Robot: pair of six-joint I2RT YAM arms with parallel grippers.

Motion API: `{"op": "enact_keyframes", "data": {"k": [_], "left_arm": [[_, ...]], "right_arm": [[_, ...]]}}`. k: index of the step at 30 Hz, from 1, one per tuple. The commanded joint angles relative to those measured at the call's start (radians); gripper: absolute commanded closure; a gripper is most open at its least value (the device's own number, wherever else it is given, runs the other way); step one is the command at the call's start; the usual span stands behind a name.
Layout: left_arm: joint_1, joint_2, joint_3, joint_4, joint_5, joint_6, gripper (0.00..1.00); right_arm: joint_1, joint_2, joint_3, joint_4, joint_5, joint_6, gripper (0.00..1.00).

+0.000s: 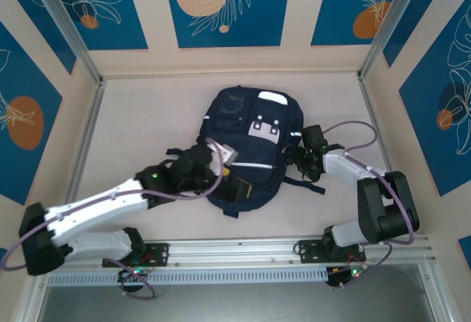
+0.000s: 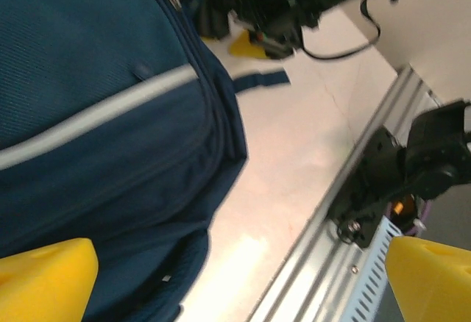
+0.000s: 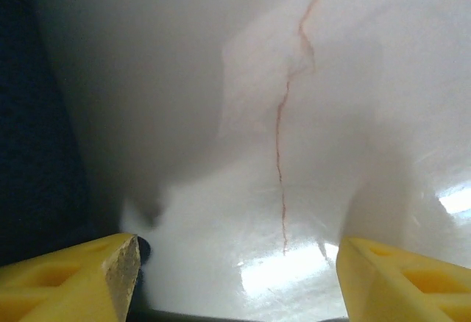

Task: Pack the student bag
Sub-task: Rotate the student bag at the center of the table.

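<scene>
In the top view, the student bag [image 1: 246,142] is seen lying flat at the middle of the pale counter [image 1: 147,116], its front pockets turned up. An aluminium rail [image 1: 294,250] is bolted along the near edge, and walls [image 1: 221,6] with blue leaf panels close the far side. The left arm is stretched from the near left, with the left tool [image 1: 213,162] at the bag's near left side. The right arm is folded, and the right tool [image 1: 305,159] is set just beside the bag's right edge.

In the left wrist view, the left tool [image 2: 235,285] is spread wide with nothing gripped, above the bag's striped fabric [image 2: 96,116].

In the right wrist view, the right tool [image 3: 235,278] is parted and empty over the veined counter, with the bag's dark fabric [image 3: 29,116] at the left.
</scene>
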Motion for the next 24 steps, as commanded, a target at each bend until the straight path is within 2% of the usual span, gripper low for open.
{"op": "enact_keyframes", "data": {"k": [1,5,7,10,14,16,19,21,23,24], "left_arm": [[0.047,-0.139,-0.049,-0.071,-0.166,0.048,0.00],[0.061,-0.282,-0.077,-0.137,-0.297,0.071,0.00],[0.061,-0.330,-0.083,-0.183,-0.414,0.042,0.00],[0.062,-0.393,-0.124,-0.184,-0.569,0.034,0.00],[0.061,-0.468,-0.232,-0.035,-0.561,0.194,0.00],[0.061,-0.476,-0.279,0.033,-0.588,0.249,0.00],[0.063,-0.453,-0.287,0.064,-0.651,0.290,0.00],[0.063,-0.426,-0.293,0.105,-0.650,0.362,0.00],[0.066,-0.396,-0.296,0.148,-0.670,0.415,0.00],[0.068,-0.384,-0.301,0.184,-0.660,0.453,0.00]], "right_arm": [[-0.015,-0.032,0.024,0.063,0.084,0.007,0.28],[-0.070,0.034,0.051,0.118,0.060,0.007,0.29],[-0.098,0.107,0.103,0.124,0.029,-0.004,0.29],[-0.118,0.217,0.194,0.172,-0.130,-0.047,0.32],[-0.080,0.276,0.268,0.256,-0.266,-0.102,0.32],[-0.058,0.259,0.289,0.240,-0.224,-0.138,0.30],[-0.027,0.174,0.290,0.129,0.027,-0.163,0.23],[-0.024,0.098,0.256,0.103,0.099,-0.183,0.18],[-0.012,0.005,0.213,0.104,0.114,-0.248,0.16],[-0.005,-0.048,0.183,0.123,0.085,-0.308,0.01]]}}
